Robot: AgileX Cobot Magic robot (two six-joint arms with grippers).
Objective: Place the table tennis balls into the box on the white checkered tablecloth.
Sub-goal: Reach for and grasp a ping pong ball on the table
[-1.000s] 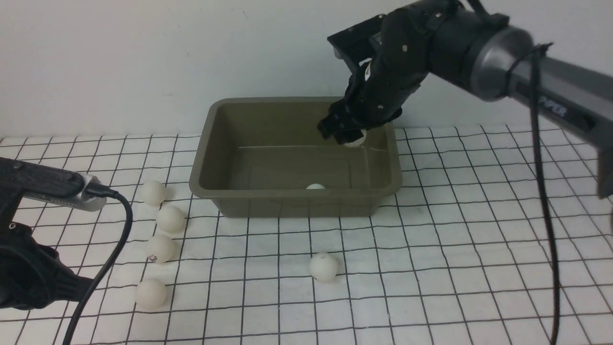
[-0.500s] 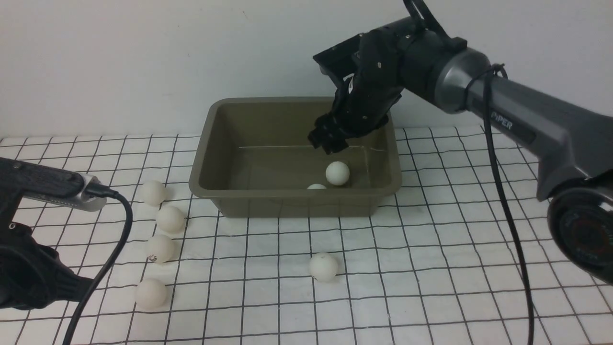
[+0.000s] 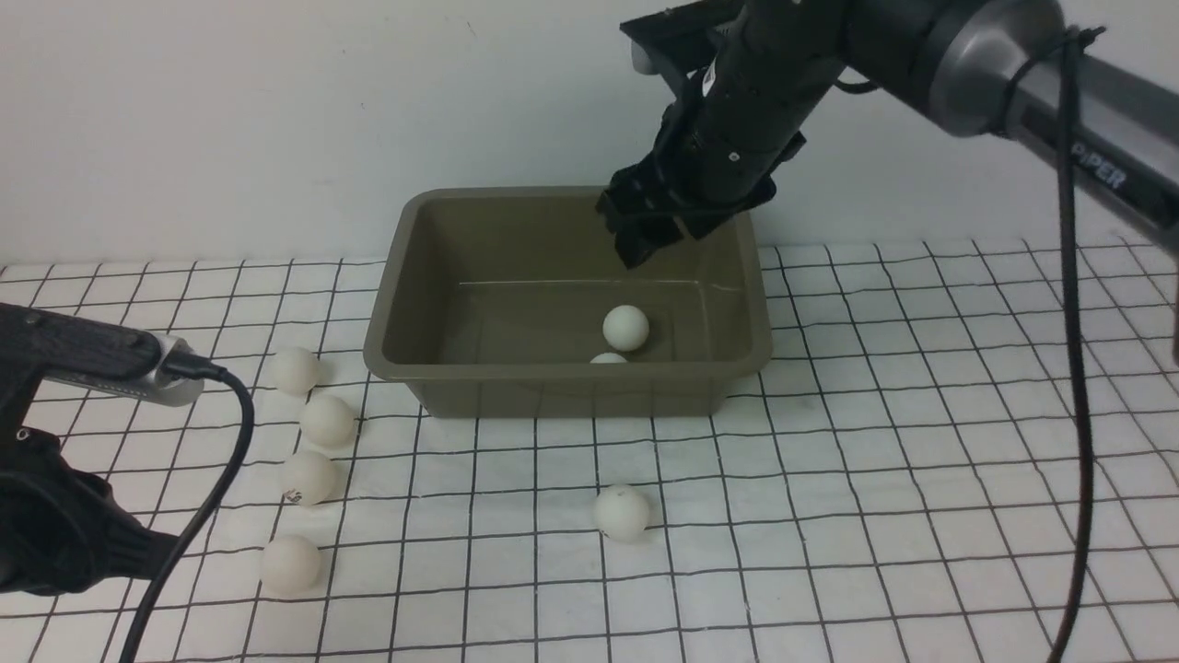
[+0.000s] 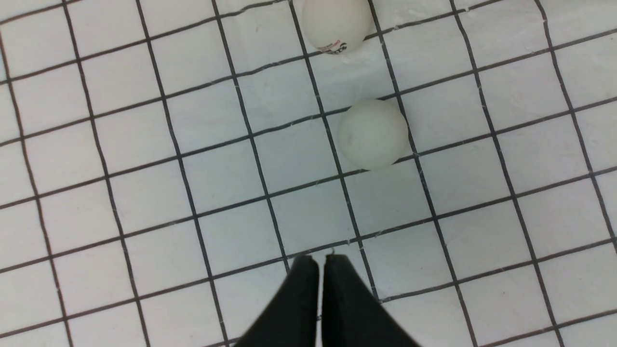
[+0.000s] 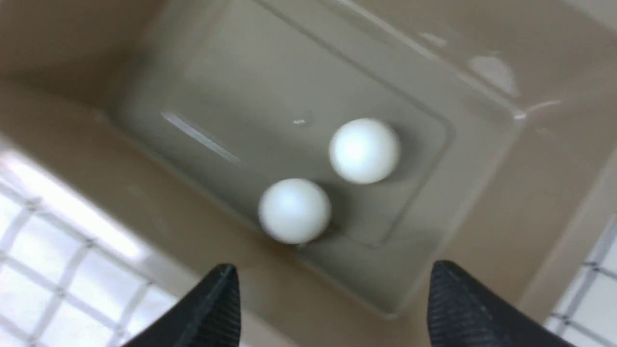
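The right gripper (image 3: 647, 241) hangs over the box (image 3: 553, 396), its jaws spread wide and empty, with two table tennis balls (image 3: 625, 328) lying inside. Five more sit out on the white checkered tablecloth (image 3: 829, 479). Above the cloth the left gripper (image 4: 320, 264) is pinched closed on nothing.

Box (image 3: 516, 396) on tablecloth (image 3: 875, 442), two balls (image 3: 625, 328) inside (by its near wall), four balls (image 3: 327, 421) to its left, one ball (image 3: 622, 513) in front.
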